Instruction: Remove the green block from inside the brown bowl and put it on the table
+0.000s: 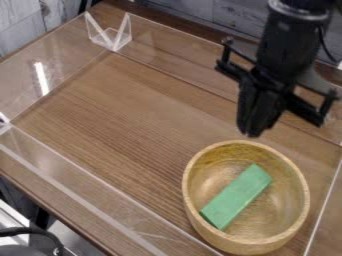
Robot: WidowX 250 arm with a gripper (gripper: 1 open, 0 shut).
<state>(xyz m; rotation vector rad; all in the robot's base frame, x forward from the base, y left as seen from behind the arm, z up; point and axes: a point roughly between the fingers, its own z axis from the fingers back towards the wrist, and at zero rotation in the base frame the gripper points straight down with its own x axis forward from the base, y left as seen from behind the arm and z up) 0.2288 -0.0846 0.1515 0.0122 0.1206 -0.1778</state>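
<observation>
Green block (pixel 237 196) is seen lying flat inside the brown bowl (pixel 201 175), slanted across the floor — nothing gripped. The hand (pixel 254 128) is raised above the bowl's far rim, fingers pressed together and empty, pointing down. The tabletop (pixel 120 110) carries no block. Removal is judged not yet achieved — grasp, lift and placement all remain.

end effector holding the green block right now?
No. The green block lies flat inside the brown bowl, while the end effector hangs shut above the rim with nothing in it.
</observation>
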